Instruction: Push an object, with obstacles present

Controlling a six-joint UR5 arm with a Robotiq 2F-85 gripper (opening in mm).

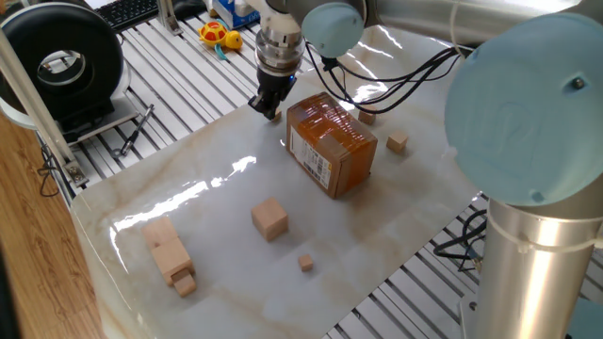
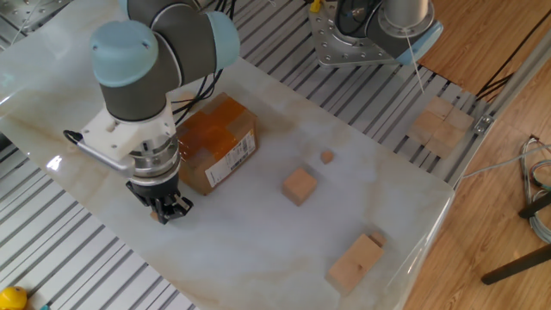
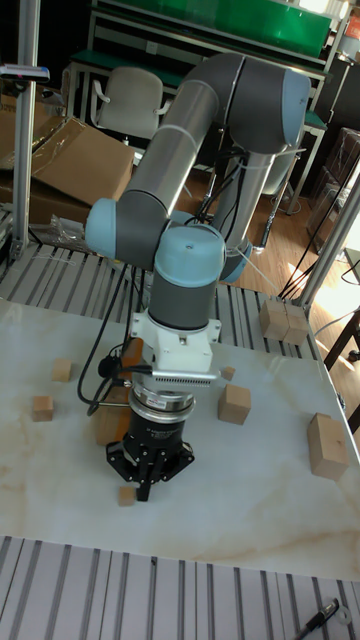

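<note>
The object, a tiny light-wood cube point(image 1: 275, 115) point(image 2: 155, 215) point(image 3: 126, 496), lies on the marble table right at my fingertips. My gripper point(image 1: 267, 106) point(image 2: 165, 210) point(image 3: 148, 487) points straight down at the table, shut, with nothing held, and touches or nearly touches the cube's side. The brown taped cardboard box point(image 1: 332, 143) point(image 2: 211, 142) stands just beside the gripper; in the tall fixed view the arm mostly hides it. The cube sits close to the table's edge by the metal slats.
A mid-sized wood cube point(image 1: 269, 218) point(image 2: 300, 185) point(image 3: 235, 403) and long stacked blocks point(image 1: 168, 250) point(image 2: 355, 261) point(image 3: 327, 445) lie farther off. Small cubes point(image 1: 305, 263) point(image 1: 397, 142) point(image 2: 327, 157) point(image 3: 42, 407) are scattered about. A black cable point(image 1: 377, 89) trails over the box.
</note>
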